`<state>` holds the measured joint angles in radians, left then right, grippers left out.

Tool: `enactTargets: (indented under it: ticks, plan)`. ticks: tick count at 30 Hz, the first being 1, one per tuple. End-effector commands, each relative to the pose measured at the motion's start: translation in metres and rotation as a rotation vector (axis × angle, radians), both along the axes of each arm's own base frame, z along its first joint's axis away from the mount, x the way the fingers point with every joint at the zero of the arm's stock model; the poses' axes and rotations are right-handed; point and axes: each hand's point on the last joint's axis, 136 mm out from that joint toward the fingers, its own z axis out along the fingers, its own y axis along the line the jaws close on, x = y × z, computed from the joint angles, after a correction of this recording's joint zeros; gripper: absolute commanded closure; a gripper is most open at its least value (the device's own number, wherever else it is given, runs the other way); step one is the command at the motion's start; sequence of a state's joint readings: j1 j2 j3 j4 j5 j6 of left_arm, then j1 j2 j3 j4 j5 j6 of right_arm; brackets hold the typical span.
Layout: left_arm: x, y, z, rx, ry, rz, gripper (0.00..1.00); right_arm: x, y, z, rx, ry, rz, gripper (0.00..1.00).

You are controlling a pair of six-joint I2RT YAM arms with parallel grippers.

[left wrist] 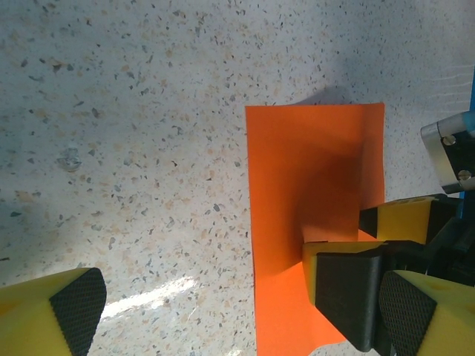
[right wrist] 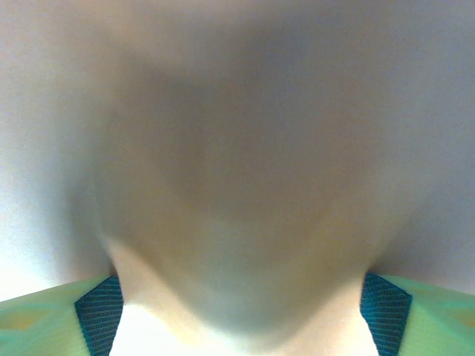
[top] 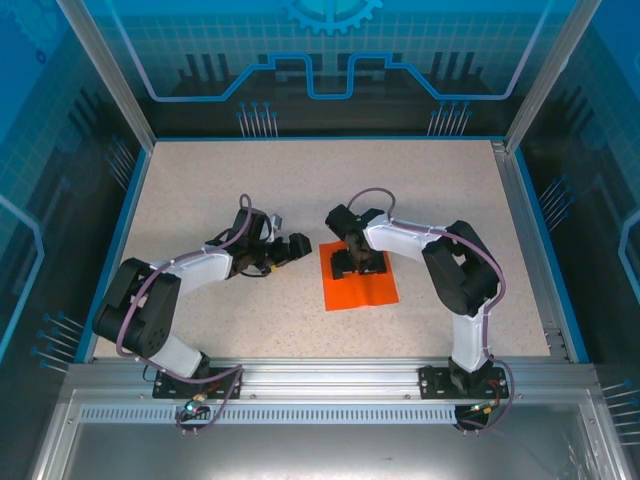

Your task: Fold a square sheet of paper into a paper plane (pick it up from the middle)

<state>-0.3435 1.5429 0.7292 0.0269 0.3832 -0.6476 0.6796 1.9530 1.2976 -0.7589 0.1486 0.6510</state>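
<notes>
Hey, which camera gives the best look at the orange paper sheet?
Left wrist: the orange sheet is close and sharp, its edges clear. Top external shows it small, partly under the right hand. Right wrist is too blurred to tell.

- surface [top: 250, 190]: speckled, stone-look, glossy, fine-grained.
- square sheet of paper [left wrist: 312, 170]: thin orange paper, smooth, matt, no print.
- left end effector [top: 293, 250]: yellow plastic shell, black cross-hatched pads [left wrist: 74, 308], rubbery look.
- rail [top: 320, 375], near edge: bare brushed metal.
</notes>
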Motion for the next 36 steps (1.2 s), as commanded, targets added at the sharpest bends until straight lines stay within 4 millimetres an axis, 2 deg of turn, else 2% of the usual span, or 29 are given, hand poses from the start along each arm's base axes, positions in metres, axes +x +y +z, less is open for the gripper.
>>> enactTargets:
  ticks: [1,6,8,12,14,18,25,27,30,33,36]
  plan:
    - [0.002,-0.004,0.014,-0.002,-0.037,-0.026,0.01,-0.008,-0.009,-0.016,-0.027,0.048,-0.005,0.19]
    - [0.001,-0.002,0.014,0.006,-0.038,-0.025,0.01,-0.004,-0.008,-0.004,0.0,0.014,-0.011,0.33]
    - [0.001,-0.002,0.014,0.008,-0.041,-0.024,0.01,-0.003,-0.007,0.001,0.016,0.001,-0.013,0.45]
    - [0.001,-0.002,0.014,0.009,-0.038,-0.021,0.01,-0.002,-0.01,0.008,0.042,-0.016,-0.025,0.61]
    - [0.001,-0.001,0.013,0.013,-0.036,-0.019,0.01,-0.003,-0.01,0.013,0.068,-0.025,-0.033,0.62]
    - [0.001,0.0,0.012,0.015,-0.035,-0.008,0.01,-0.003,0.005,0.031,0.212,-0.055,-0.026,0.7]
    - [0.001,-0.001,0.014,-0.001,-0.025,0.003,0.01,-0.002,0.044,0.072,0.561,-0.093,-0.016,0.71]
    - [0.002,-0.003,0.018,-0.017,-0.026,-0.002,0.01,-0.001,0.057,0.091,0.696,-0.103,-0.002,0.7]
    - [0.002,-0.007,0.027,-0.046,-0.037,-0.007,0.01,0.001,0.066,0.106,0.83,-0.11,-0.005,0.69]
    - [0.003,-0.012,0.036,-0.08,-0.049,-0.023,0.01,0.006,0.07,0.106,0.931,-0.088,-0.03,0.68]
    - [0.003,-0.015,0.04,-0.1,-0.05,-0.036,0.01,0.01,0.067,0.09,0.962,-0.051,-0.078,0.67]
